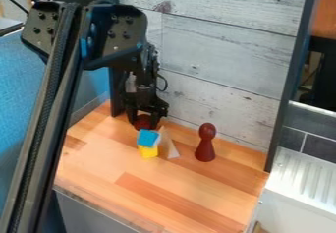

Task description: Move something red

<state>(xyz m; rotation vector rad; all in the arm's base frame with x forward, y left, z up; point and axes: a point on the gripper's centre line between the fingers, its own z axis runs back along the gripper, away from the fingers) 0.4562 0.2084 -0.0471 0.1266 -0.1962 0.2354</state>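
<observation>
The black gripper [146, 119] hangs down at the back left of the wooden surface, close to the grey plank wall. Right at its lower end is a rounded dark red object [142, 123], partly covered by the gripper; whether it is held I cannot tell. A dark red pawn-shaped piece [205, 147] with a round head stands upright to the right, apart from the gripper.
Just in front of the gripper, a blue block [148, 138] sits above a yellow block [148, 151]. A pale wooden pointed piece [168, 144] is beside them. The plank wall [223, 55] bounds the back, and a white ribbed surface [305, 178] lies right.
</observation>
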